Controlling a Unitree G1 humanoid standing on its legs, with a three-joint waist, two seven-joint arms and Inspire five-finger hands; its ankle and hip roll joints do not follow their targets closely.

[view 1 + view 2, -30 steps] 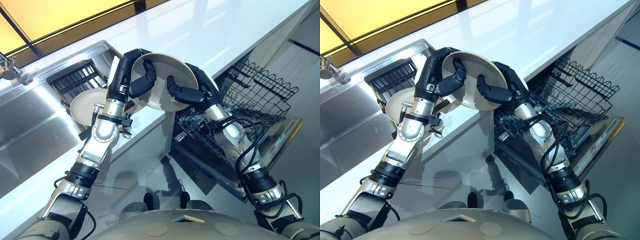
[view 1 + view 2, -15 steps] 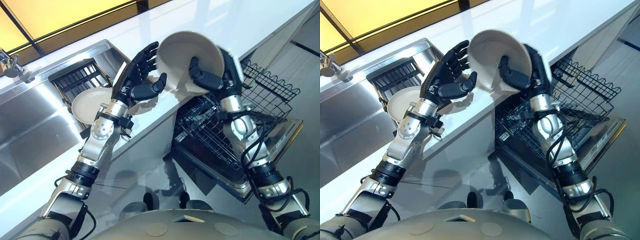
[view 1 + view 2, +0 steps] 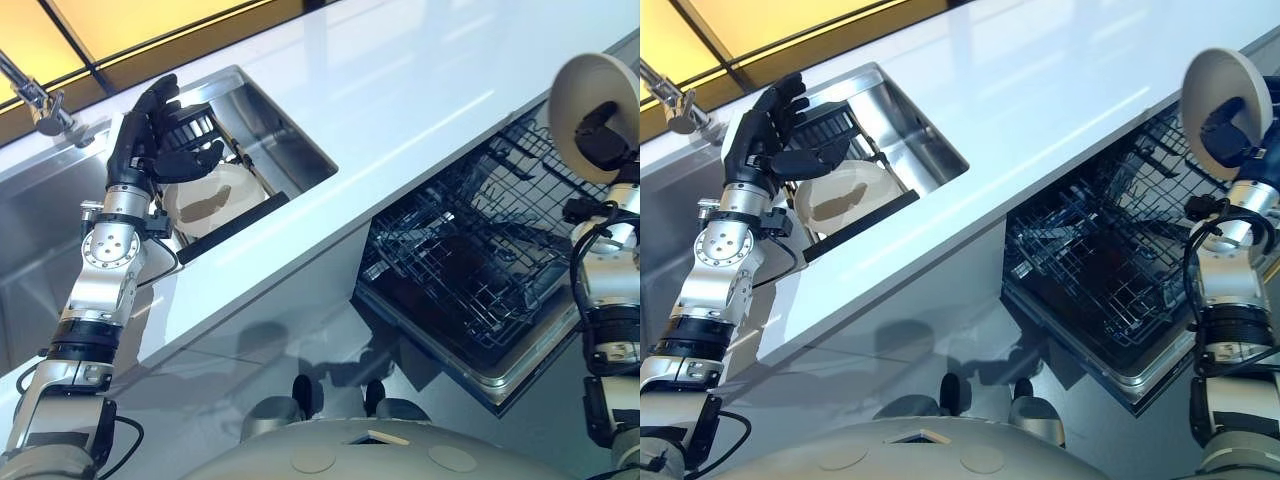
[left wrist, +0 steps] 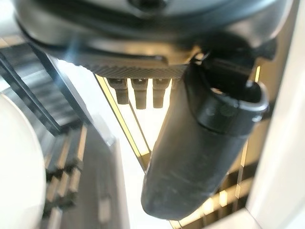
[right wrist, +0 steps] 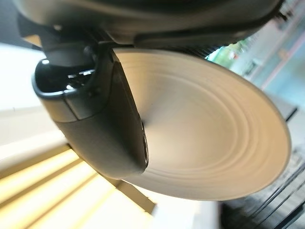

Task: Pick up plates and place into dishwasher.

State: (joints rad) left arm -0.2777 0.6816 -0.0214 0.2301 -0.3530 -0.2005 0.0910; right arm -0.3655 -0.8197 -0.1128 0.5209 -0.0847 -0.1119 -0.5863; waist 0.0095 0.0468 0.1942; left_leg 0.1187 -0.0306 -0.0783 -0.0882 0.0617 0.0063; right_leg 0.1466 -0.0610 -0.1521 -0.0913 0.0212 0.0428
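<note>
A round beige plate (image 3: 580, 85) is held upright at the far right, above the open dishwasher's lower rack (image 3: 460, 250). My right hand (image 3: 603, 135) is shut on it; in the right wrist view the thumb (image 5: 95, 119) presses on the plate's face (image 5: 205, 129). A second pale plate (image 3: 215, 195) leans in a black dish rack (image 3: 190, 125) inside the sink. My left hand (image 3: 145, 135) hovers just above that plate, open with straight fingers and holding nothing. In the left wrist view the thumb (image 4: 200, 143) stands free, with the plate's edge (image 4: 14, 167) beside it.
A white countertop (image 3: 400, 90) runs between the steel sink (image 3: 285, 135) and the dishwasher. The dishwasher door (image 3: 510, 370) hangs open toward me, with the wire rack pulled out over it. A tap (image 3: 40, 100) stands at the far left.
My right hand has carried the plate far right, over the dishwasher rack. My left hand has let go of it and swung back left above the sink rack. The camera has also shifted.
</note>
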